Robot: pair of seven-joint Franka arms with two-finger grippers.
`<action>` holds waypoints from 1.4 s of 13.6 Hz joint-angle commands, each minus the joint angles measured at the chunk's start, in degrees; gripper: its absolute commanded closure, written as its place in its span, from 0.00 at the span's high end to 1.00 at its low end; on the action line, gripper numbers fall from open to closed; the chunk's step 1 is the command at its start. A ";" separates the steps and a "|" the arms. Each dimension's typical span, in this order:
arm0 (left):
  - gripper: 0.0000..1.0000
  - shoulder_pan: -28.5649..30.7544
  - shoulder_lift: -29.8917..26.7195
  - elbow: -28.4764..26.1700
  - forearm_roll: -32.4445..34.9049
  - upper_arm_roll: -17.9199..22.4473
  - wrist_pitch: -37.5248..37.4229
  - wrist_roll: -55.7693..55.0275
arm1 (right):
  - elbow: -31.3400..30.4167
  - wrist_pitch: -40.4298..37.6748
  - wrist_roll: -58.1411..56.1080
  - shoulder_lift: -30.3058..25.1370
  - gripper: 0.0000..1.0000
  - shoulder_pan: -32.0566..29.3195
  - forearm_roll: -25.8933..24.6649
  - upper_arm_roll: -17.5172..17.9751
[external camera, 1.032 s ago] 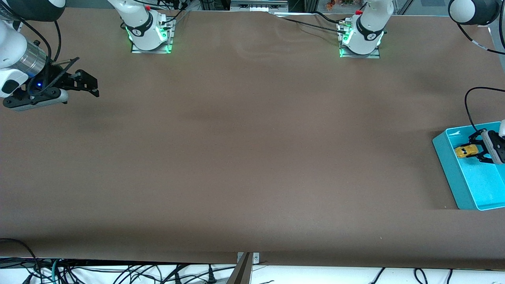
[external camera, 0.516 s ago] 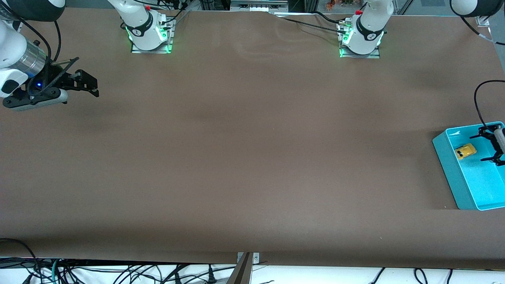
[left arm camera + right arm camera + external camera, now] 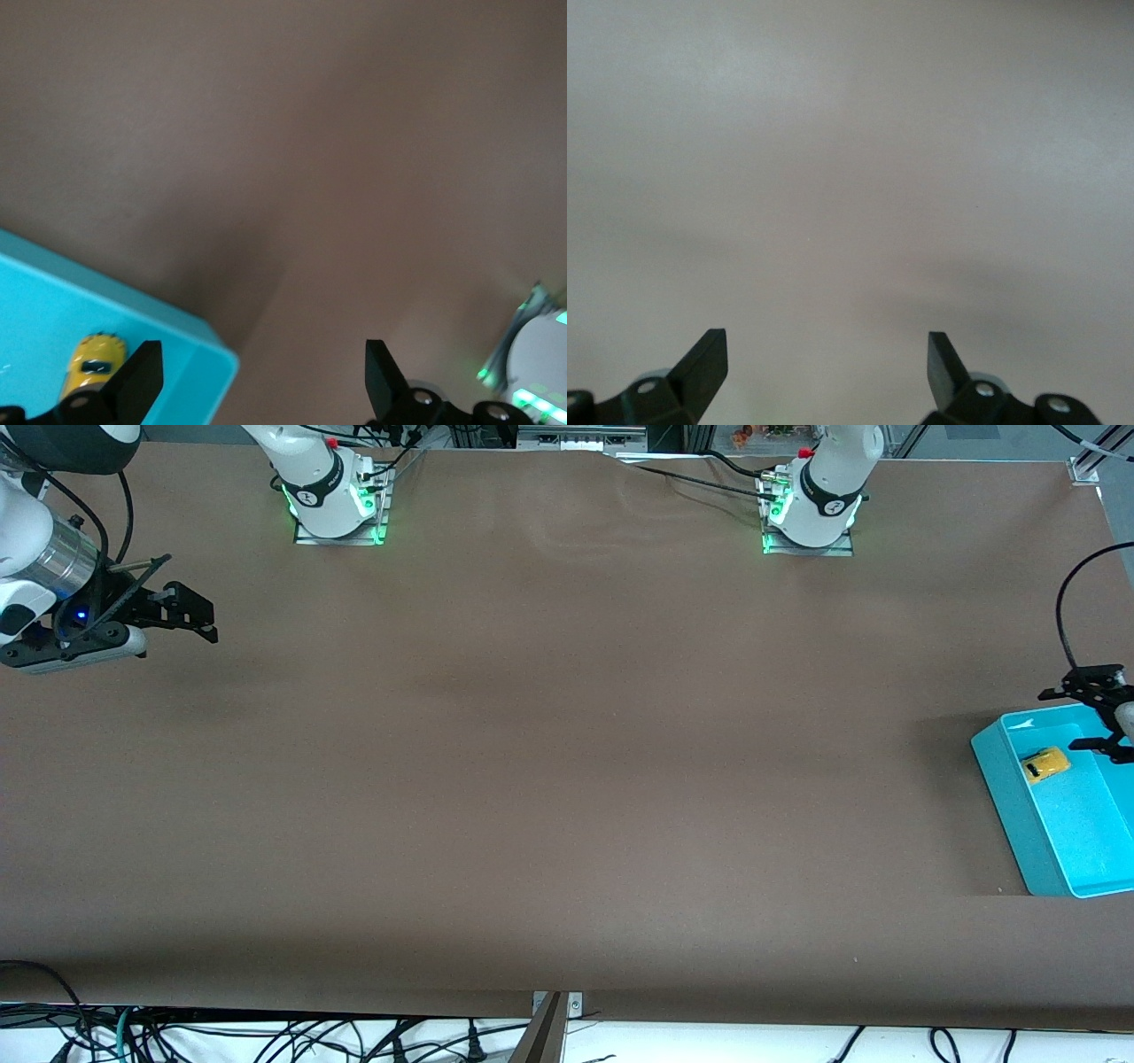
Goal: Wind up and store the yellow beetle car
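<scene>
yellow beetle car (image 3: 1045, 764) sitting loose in the teal bin (image 3: 1054, 849) at the left arm's end of the table, left gripper (image 3: 1086, 715) up over the bin's rim, jaws spread wide and empty, right gripper (image 3: 184, 611) waiting well apart from the bin, jaws spread too

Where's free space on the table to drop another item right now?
Brown table: bare from the two arm bases down to its near edge. Only crowded spot: the left arm's end, where the turquoise plastic bin holds the tiny yellow beetle car, open left gripper above its rim. Open right gripper waits over the right arm's end.
</scene>
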 commanded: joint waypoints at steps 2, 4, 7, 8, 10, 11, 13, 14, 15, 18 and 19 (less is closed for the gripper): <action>1.00 -1.02 -7.08 -4.93 1.37 -8.05 -0.64 -21.33 | 2.78 -3.30 0.44 -0.55 1.00 0.63 0.65 -0.69; 1.00 -1.64 -9.63 -5.03 1.46 -12.02 -0.37 -35.65 | 5.24 -8.04 3.58 -1.69 1.00 0.63 0.73 -0.69; 1.00 -5.41 -12.27 -4.41 3.22 -12.47 0.24 -49.92 | 7.89 -10.53 3.61 -2.31 1.00 0.63 0.56 -0.77; 1.00 -6.55 -13.06 -4.50 3.22 -12.47 0.85 -54.13 | 8.07 -10.18 3.43 -2.14 1.00 0.80 0.39 -0.77; 1.00 -9.71 -14.55 -5.29 3.31 -12.47 1.91 -65.28 | 8.07 -9.82 3.25 -2.14 1.00 0.80 0.12 -0.77; 1.00 -11.12 -15.52 -6.51 3.92 -12.56 2.00 -69.08 | 8.07 -9.91 3.43 -2.22 1.00 0.89 -0.05 -0.77; 1.00 -13.67 -16.32 -6.26 5.24 -12.56 5.32 -69.65 | 7.98 -10.09 3.43 -2.22 1.00 1.24 -0.06 -0.77; 1.00 -13.68 -17.01 -6.26 4.98 -12.38 7.95 -69.65 | 7.98 -10.17 3.43 -2.22 1.00 1.16 -0.06 -0.77; 1.00 -13.86 -16.67 -6.69 5.06 -12.21 11.54 -69.47 | 7.98 -10.09 3.43 -2.22 1.00 1.24 0.03 -0.77; 1.00 -14.65 -19.11 -7.22 5.24 -12.38 10.99 -70.26 | 7.80 -10.00 3.43 -2.22 1.00 1.24 0.12 -0.77; 1.00 -14.74 -19.74 -7.05 5.15 -12.56 6.53 -70.70 | 7.80 -10.00 3.43 -2.14 1.00 1.24 0.21 -0.77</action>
